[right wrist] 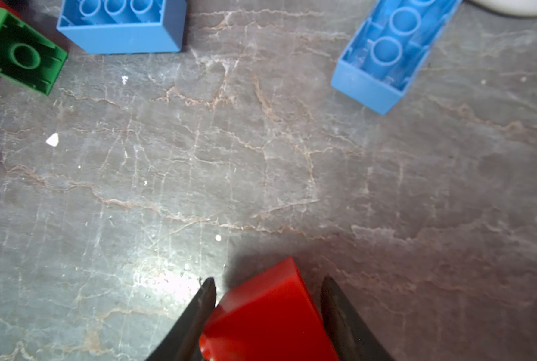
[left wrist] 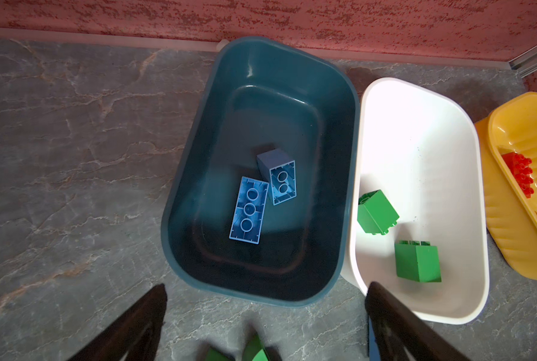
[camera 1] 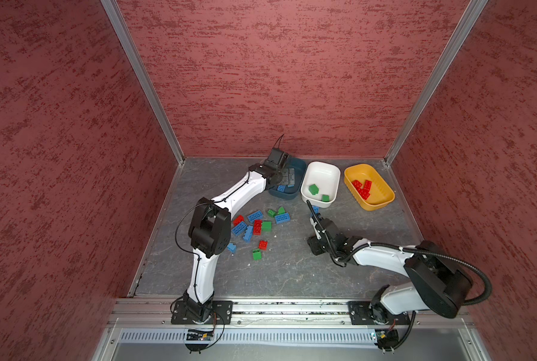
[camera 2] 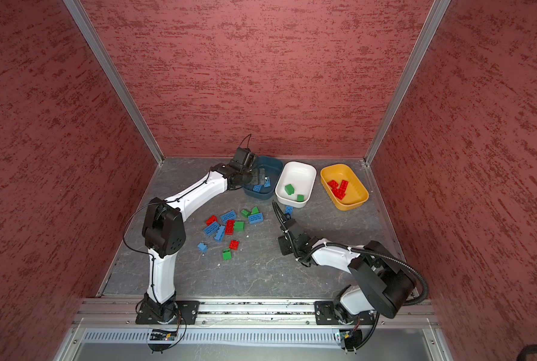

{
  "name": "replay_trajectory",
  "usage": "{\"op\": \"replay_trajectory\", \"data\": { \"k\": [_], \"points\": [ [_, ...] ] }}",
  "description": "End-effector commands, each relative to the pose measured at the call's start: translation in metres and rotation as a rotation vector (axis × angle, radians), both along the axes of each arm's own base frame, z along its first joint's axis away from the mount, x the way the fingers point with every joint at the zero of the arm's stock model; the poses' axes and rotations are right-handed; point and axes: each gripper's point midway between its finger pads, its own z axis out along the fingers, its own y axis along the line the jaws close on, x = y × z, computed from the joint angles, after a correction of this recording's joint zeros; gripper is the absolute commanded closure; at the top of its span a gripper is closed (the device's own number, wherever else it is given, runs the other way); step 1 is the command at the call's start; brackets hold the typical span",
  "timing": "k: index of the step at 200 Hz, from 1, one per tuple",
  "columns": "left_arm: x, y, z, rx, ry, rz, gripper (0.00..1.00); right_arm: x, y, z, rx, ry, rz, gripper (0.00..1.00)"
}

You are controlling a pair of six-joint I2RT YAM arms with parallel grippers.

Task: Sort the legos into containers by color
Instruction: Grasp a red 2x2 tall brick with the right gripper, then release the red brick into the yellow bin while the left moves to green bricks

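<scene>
My left gripper (camera 1: pixel 287 178) (left wrist: pixel 268 285) hangs open over the near end of the dark teal tub (camera 1: pixel 299 165) (left wrist: pixel 179 187), nothing between its fingers. Two blue legos (left wrist: pixel 248 209) lie underside-up in that tub. The white tub (camera 1: pixel 321 166) (left wrist: pixel 417 140) holds two green legos (camera 1: pixel 313 189). Several red legos (camera 1: pixel 362 187) lie in the yellow tub (camera 1: pixel 383 201) (left wrist: pixel 511 225). My right gripper (camera 1: pixel 313 245) (right wrist: pixel 268 278) is low over the table in front of the white tub, shut on a tilted red lego (right wrist: pixel 267 312).
Several loose red, blue and green legos (camera 1: pixel 254 223) are scattered left of centre on the grey table (camera 1: pixel 292 275). One blue lego (camera 1: pixel 314 210) (right wrist: pixel 389 53) lies just in front of the white tub. Red walls close three sides.
</scene>
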Motion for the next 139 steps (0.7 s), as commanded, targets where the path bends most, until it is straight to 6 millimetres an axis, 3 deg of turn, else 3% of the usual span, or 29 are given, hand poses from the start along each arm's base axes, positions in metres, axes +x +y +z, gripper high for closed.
{"op": "replay_trajectory", "data": {
  "k": [1,33,74,105,139],
  "points": [
    [-0.004,0.002,0.017,-0.020,-0.034,0.014,0.00,0.009,-0.005,0.019,-0.002,-0.085,-0.027,0.64],
    [-0.015,-0.005,0.020,-0.038,-0.031,-0.003,0.01,0.031,-0.023,0.058,0.120,-0.174,-0.144,0.66],
    [-0.041,-0.021,0.027,-0.057,-0.075,-0.052,0.01,0.064,-0.075,0.109,0.327,-0.320,-0.327,0.67],
    [-0.062,-0.022,0.028,-0.118,-0.097,-0.043,0.01,0.088,-0.130,0.120,0.306,-0.347,-0.451,0.67],
    [-0.079,-0.006,0.023,-0.149,-0.113,0.011,0.01,0.114,-0.180,0.127,0.278,-0.338,-0.524,0.66]
  ]
}}
